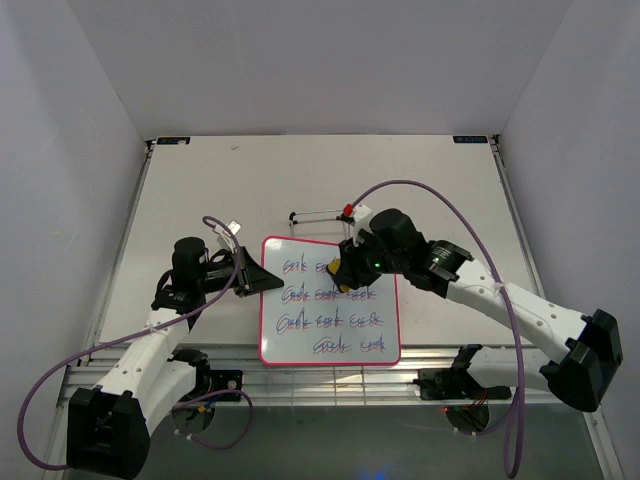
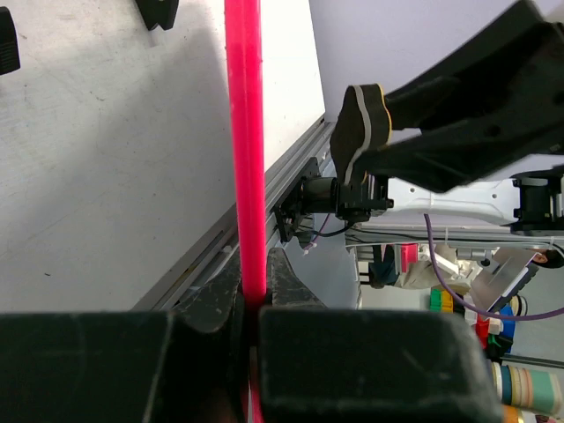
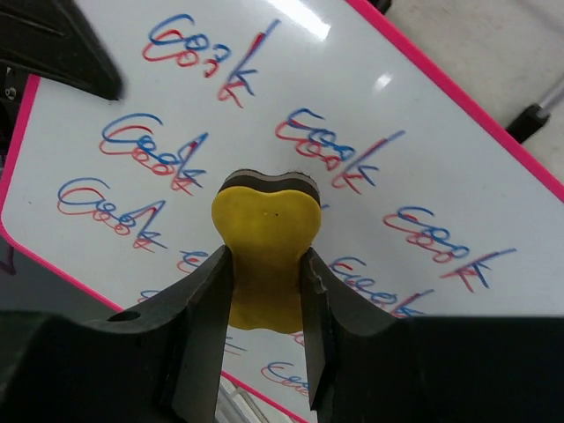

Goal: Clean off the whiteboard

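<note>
The whiteboard [image 1: 285,345] is held up over the table's near edge, pink-framed, with several rows of blue and red scribbles. My left gripper [image 1: 255,280] is shut on its left frame edge; the left wrist view shows the pink frame [image 2: 245,159] edge-on, pinched between the fingers of that gripper [image 2: 254,304]. My right gripper [image 1: 345,272] is shut on a yellow eraser [image 1: 343,277] over the board's upper right rows. In the right wrist view the eraser [image 3: 264,256] sits between the fingers of the right gripper [image 3: 264,273], its dark felt side facing the scribbled board [image 3: 441,167]. From the left wrist view the eraser [image 2: 361,123] looks well clear of the board's surface.
A black wire stand [image 1: 320,213] lies just behind the board, also at the right wrist view's edge [image 3: 538,115]. White walls close in the table on three sides. A metal rail [image 1: 330,375] runs along the near edge. Purple cables loop off both arms.
</note>
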Controlling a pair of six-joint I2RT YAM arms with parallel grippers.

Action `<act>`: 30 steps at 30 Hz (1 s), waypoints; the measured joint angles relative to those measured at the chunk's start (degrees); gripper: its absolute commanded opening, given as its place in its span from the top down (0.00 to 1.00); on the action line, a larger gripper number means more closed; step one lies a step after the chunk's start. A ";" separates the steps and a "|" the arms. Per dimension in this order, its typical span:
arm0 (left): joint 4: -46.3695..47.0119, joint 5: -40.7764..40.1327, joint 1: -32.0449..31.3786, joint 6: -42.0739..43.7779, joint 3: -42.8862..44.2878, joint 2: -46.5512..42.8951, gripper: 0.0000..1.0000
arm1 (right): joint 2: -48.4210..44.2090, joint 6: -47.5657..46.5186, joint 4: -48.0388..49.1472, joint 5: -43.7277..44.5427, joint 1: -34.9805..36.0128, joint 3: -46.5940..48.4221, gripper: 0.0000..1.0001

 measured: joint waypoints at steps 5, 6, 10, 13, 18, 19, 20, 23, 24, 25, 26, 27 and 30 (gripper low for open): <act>1.33 -1.11 -0.02 -2.69 -1.86 0.13 1.00 | 9.97 0.33 0.07 4.76 8.26 8.79 0.65; 1.31 -1.46 -0.02 -3.28 -2.25 0.11 1.00 | 11.82 0.33 0.15 5.40 9.33 10.40 0.65; 1.03 -2.56 -0.02 -4.66 -3.65 0.09 1.00 | 18.64 0.33 0.11 7.48 12.35 15.13 0.66; 0.39 -3.28 -0.02 -4.98 -4.59 -0.33 1.00 | 22.38 0.31 -0.02 8.92 13.29 16.96 0.66; -1.05 -3.87 -0.02 -4.92 -5.07 -1.42 1.00 | 25.64 0.26 -0.20 9.75 13.40 18.58 0.66; -1.05 -3.85 -0.02 -4.79 -5.22 -1.49 1.00 | 26.27 0.17 -0.22 9.77 13.40 19.15 0.66; -1.09 -3.85 -0.02 -4.68 -5.38 -1.51 1.00 | 27.02 0.11 -0.22 9.73 13.35 19.76 0.66; -1.49 -3.82 -0.02 -4.42 -5.57 -1.51 1.00 | 29.24 -0.24 -0.26 9.18 13.38 21.09 0.65; -1.55 -3.82 -0.02 -4.33 -5.57 -1.49 1.00 | 29.92 -0.33 -0.44 8.94 13.38 21.53 0.65; -1.60 -3.82 -0.02 -4.20 -5.57 -1.49 1.00 | 30.71 -0.39 -0.68 8.63 13.38 22.10 0.65; -1.99 -3.89 0.04 -4.28 -5.62 -1.46 1.00 | 31.36 -0.48 -1.18 8.31 13.35 22.75 0.65; -2.12 -3.89 0.11 -4.28 -5.75 -1.46 1.00 | 31.87 -0.50 -1.51 7.89 13.31 23.28 0.65; -2.38 -3.85 0.17 -4.35 -5.92 -1.44 1.00 | 32.54 -0.48 -2.05 7.08 13.29 24.02 0.65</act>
